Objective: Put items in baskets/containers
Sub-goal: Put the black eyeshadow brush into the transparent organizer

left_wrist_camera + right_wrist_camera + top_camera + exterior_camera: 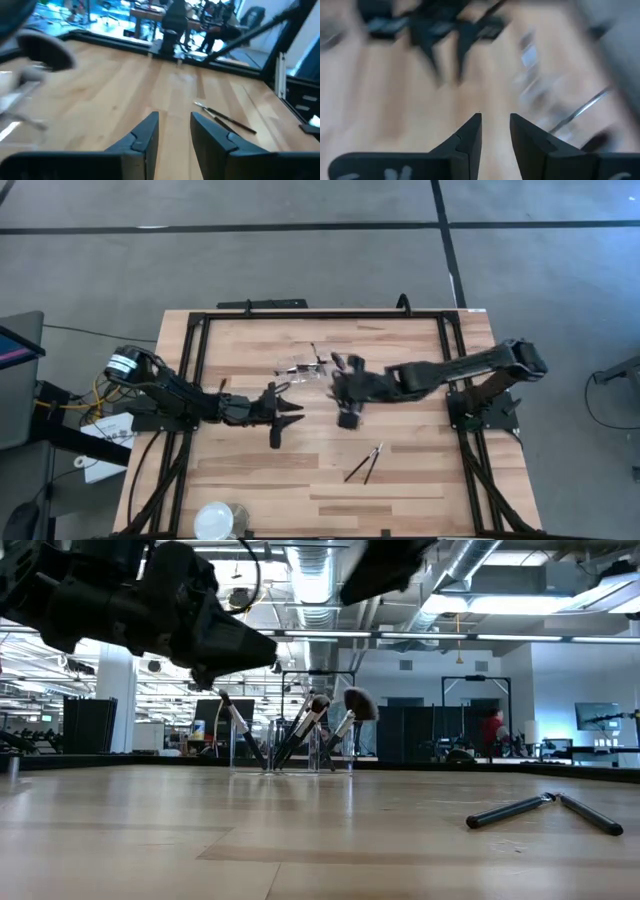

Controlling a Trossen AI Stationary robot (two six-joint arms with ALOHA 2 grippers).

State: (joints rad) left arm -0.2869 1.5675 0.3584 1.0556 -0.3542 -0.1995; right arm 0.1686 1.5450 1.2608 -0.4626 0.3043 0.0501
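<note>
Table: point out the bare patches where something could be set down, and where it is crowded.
Free: the wood between the two loose brushes and the right edge, and the near strip between them and the round white object. Crowded: the middle, where the left pincer, right pincer and clear container cluster.

The dark left gripper point(283, 412) reaches toward mid-table, fingers parted and empty; the dark right gripper point(343, 402) stretches in opposite it, fingers likewise apart, holding nothing
</note>
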